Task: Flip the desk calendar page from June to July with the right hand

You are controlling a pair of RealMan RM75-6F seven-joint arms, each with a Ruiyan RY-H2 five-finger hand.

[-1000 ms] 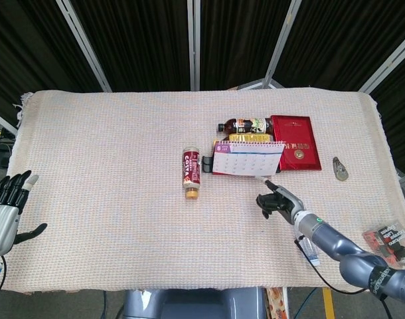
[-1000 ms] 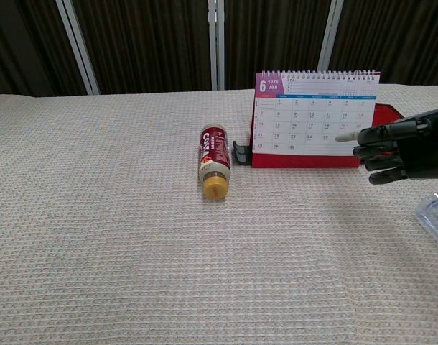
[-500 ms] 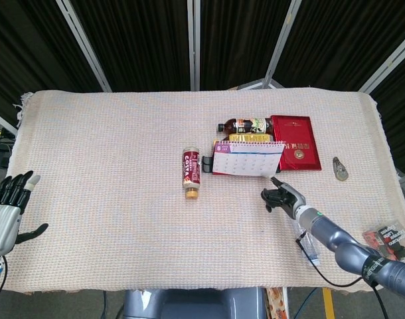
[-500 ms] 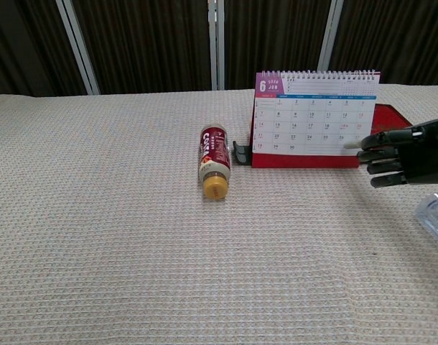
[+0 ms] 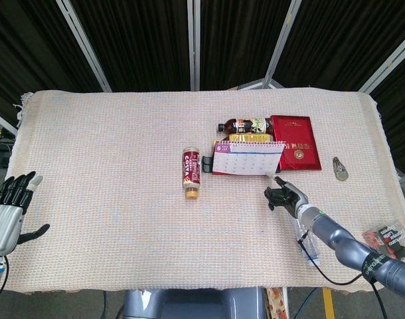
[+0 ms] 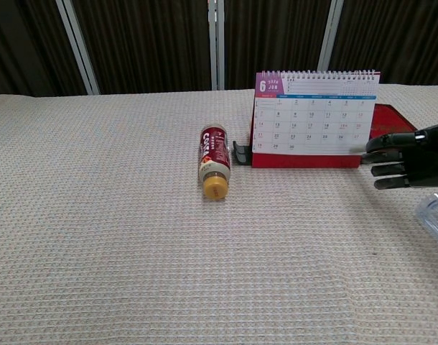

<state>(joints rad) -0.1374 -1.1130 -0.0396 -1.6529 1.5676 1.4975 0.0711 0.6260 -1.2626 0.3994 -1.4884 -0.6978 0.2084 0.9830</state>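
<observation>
The desk calendar [image 5: 247,158] [image 6: 314,118] stands upright on its red base, showing the June page under a spiral binding. My right hand [image 5: 285,197] [image 6: 409,159] hovers just right of the calendar's lower right corner, holding nothing. Its fingers [image 6: 380,153] reach left, and the topmost tip is at or almost on the page's bottom corner. Whether it touches I cannot tell. My left hand [image 5: 8,212] hangs at the table's left edge with fingers spread and empty. The chest view does not show it.
A coffee bottle [image 5: 191,173] [image 6: 214,162] lies left of the calendar beside a black clip [image 6: 240,153]. Behind it lie a dark bottle [image 5: 245,125] and a red box [image 5: 296,142]. A clear plastic bottle [image 5: 309,247] lies under my right forearm, and a small metal piece [image 5: 340,169] lies further right.
My right hand has slid to the right, from in front of the June page to just beyond its lower right corner. The calendar and my left hand have stayed put.
</observation>
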